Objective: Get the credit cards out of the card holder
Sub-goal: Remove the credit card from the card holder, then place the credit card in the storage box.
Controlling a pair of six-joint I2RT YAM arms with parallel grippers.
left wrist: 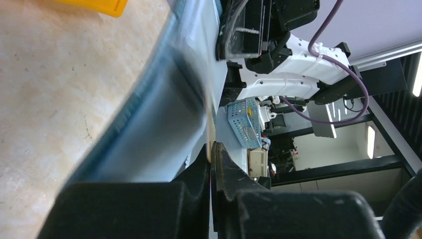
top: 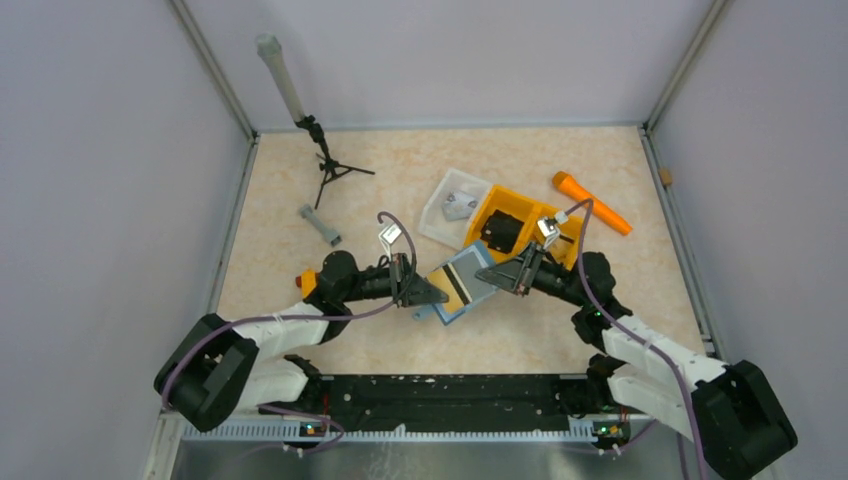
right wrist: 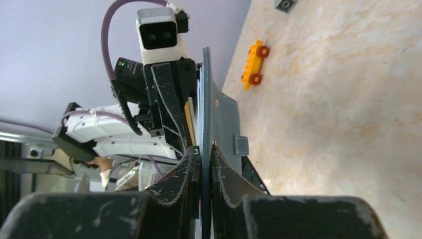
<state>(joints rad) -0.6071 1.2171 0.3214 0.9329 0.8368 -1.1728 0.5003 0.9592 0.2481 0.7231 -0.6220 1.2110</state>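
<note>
Right end effector [right wrist: 201, 149] clamps one edge of the card holder [top: 460, 283]; left end effector [left wrist: 211, 149] is pinched together at the opposite edge.

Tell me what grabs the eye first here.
The open teal card holder stands out at the centre of the table, flanked by both arms: the right gripper has its fingers shut on one edge, and the left gripper is closed at the other side. Behind it sits an orange bin, with a tripod-mounted grey tube in the far left corner.
</note>
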